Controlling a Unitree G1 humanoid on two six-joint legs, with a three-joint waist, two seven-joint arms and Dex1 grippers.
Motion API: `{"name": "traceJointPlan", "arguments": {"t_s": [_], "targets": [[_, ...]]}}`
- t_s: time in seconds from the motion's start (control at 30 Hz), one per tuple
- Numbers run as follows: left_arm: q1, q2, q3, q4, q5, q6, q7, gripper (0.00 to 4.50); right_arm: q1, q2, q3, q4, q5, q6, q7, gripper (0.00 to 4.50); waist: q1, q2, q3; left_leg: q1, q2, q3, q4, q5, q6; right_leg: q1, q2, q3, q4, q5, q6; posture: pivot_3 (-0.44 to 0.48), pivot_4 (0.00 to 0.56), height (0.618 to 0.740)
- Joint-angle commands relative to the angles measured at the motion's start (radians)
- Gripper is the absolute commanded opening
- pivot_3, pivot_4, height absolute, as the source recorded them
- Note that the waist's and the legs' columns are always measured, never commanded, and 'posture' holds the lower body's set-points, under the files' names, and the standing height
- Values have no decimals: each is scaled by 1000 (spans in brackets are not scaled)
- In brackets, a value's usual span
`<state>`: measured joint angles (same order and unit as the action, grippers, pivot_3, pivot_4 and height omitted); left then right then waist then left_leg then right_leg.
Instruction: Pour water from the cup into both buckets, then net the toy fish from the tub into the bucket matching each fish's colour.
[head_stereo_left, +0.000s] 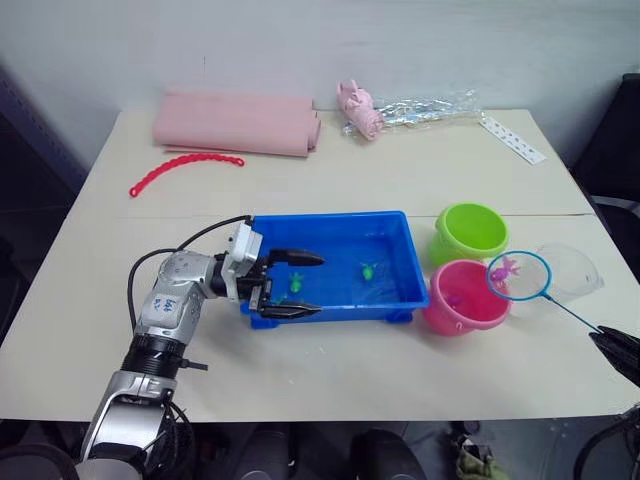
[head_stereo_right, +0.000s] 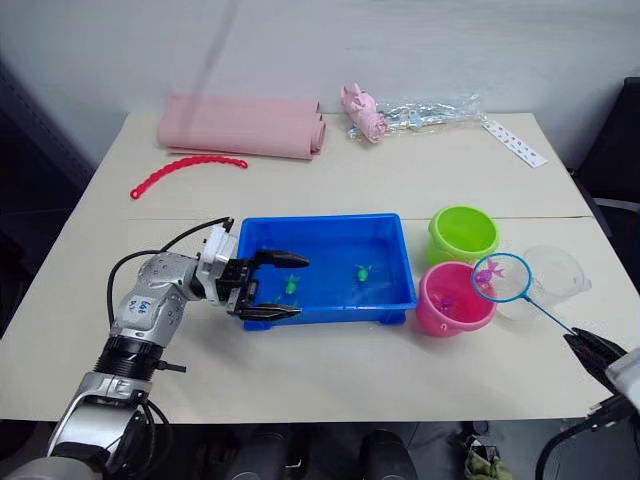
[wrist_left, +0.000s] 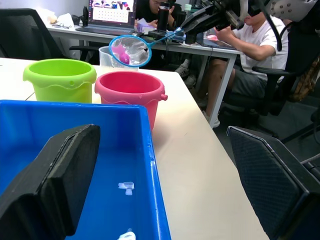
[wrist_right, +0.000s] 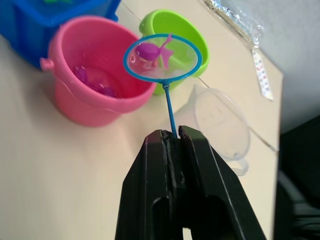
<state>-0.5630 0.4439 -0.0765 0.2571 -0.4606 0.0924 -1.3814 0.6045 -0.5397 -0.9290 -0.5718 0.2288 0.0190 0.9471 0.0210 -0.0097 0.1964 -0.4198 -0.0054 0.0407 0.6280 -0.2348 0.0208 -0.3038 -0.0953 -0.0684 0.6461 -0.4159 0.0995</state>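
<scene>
Right hand (wrist_right: 172, 137) pinches net (wrist_right: 162, 57) holding pink fish (wrist_right: 152, 51) beside pink bucket (wrist_right: 87, 75); two green fish (head_stereo_left: 368, 269) in tub (head_stereo_left: 400, 240).

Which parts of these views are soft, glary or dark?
Left wrist view: the left end effector fingers are blurred up close, while the pink bucket is sharp. Right wrist view: the right end effector fingers are dark with little detail; the net is crisp. Left eye view: soft, even light, with glare on the tub water.
</scene>
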Motion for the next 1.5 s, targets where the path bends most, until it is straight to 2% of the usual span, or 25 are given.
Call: {"name": "traceJointPlan", "arguments": {"t_s": [0.03, 0.23, 0.33, 0.5, 0.77, 1.03, 1.17, 1.4, 1.5], "targets": [[-26, 0, 15, 31, 11, -30, -9, 4447, 2, 1, 35, 54, -164, -256, -76, 0, 1, 0, 0, 0, 0, 0, 0, 0, 0, 0, 0, 0, 0, 0, 0, 0, 150, 740], [-19, -1, 16, 29, 14, -38, -6, 4447, 10, 16, 85, 134, -340, -520, -210, 0, 1, 0, 0, 0, 0, 0, 0, 0, 0, 0, 0, 0, 0, 0, 0, 0, 150, 740], [-21, 18, 14, 36, 23, -53, -31, 4447, 15, 0, 53, 176, -483, -714, -312, 0, 1, 0, 0, 0, 0, 0, 0, 0, 0, 0, 0, 0, 0, 0, 0, 0, 150, 740], [-46, 31, 25, 74, 28, -77, -39, 4447, 14, -11, 20, 226, -661, -848, -458, 0, 1, 0, 0, 0, 0, 0, 0, 0, -1, 0, 0, 0, 0, 0, 0, 0, 150, 740], [-35, 33, 27, 66, 31, -92, -36, 4447, 41, -16, -12, 244, -838, -917, -626, 0, 1, 0, 0, 0, 0, 0, 0, 0, -1, 0, 0, 1, 0, 0, 0, 0, 150, 740], [-34, 30, 31, 65, 31, -89, -27, 4447, 68, 7, -50, 216, -895, -947, -765, 0, 0, 1, 0, 0, 0, 0, 0, 1, -1, 0, 0, 1, 1, 0, 0, 0, 150, 740], [-34, 25, 29, 62, 33, -86, -18, 4447, 79, 57, -24, 154, -926, -926, -795, 0, 0, 1, 0, 0, 0, 0, 0, 1, -1, 0, 0, 1, 1, 0, -1, 0, 150, 740], [-27, 18, 28, 51, 30, -77, 2, 4447, 87, 156, 19, 118, -1129, -891, -916, 0, 0, 1, -1, 0, 0, 0, 0, 1, -1, -1, 1, 2, 1, -1, -1, 0, 150, 740], [-30, 20, 30, 52, 30, -75, 4, 4447, 79, 173, 34, 103, -1161, -841, -947, 0, 0, 2, -1, 0, 0, 0, 0, 1, -2, -1, 1, 3, 2, -1, -1, 0, 150, 740]]}}
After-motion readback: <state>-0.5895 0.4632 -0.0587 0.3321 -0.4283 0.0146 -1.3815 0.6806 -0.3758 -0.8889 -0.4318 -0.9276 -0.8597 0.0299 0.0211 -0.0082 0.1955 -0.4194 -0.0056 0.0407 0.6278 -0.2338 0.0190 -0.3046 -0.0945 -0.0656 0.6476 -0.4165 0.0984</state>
